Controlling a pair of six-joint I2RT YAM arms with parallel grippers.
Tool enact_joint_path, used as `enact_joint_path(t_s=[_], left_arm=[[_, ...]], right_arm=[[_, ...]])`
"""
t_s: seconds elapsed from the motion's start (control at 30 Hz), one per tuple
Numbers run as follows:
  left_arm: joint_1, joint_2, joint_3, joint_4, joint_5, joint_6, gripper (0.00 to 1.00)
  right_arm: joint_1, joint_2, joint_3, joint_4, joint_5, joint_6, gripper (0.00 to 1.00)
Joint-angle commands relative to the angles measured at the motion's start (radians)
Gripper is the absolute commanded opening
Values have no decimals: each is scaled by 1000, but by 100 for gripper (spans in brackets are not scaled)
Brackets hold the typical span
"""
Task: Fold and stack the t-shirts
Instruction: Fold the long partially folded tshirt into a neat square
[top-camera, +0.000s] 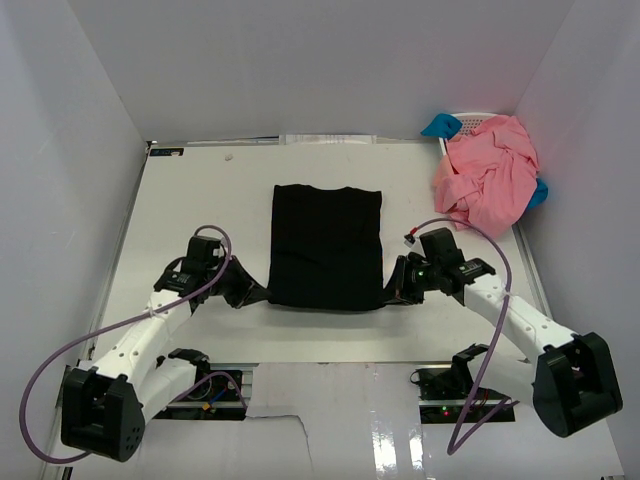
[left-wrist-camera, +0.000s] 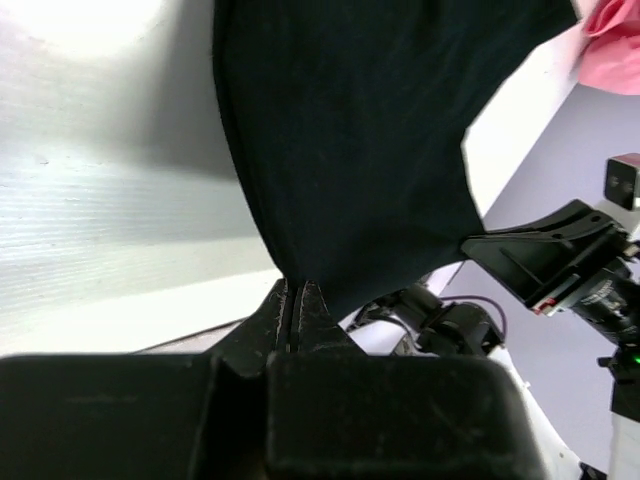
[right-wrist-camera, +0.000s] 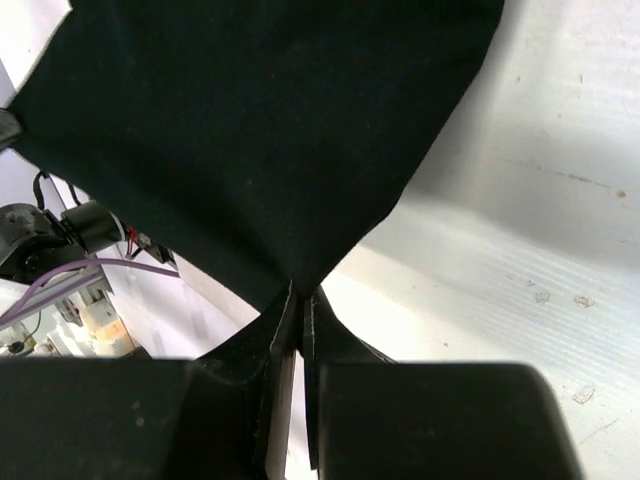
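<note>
Judged the black t-shirt (top-camera: 327, 247) soft, light and limp, likely to sag unless pinched at its corners. Found it lying as a rectangle in the middle of the counter (top-camera: 200, 190). Saw the left claw (top-camera: 263, 294) clenched on its near left corner and the right claw (top-camera: 392, 292) clenched on its near right corner, both arms stretched low, wrists turned inward. Noted pink t-shirts (top-camera: 487, 180) heaped far right.

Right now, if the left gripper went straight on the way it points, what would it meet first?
The black t-shirt: the left gripper is shut on a corner of it, and the cloth fills the line ahead. The right gripper seems off to one side, though depth is unclear.
</note>
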Motion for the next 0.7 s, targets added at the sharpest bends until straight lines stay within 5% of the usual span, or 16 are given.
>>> enact_joint_path(t_s=[0.0,0.67], left_arm=[[28,53,117,-11,-11,5,0],[88,482,660,64,-65,71,0]], right_arm=[[-1,54,89,-48,-14,-39,8],[-33,370,680,-197,209,-186,8]])
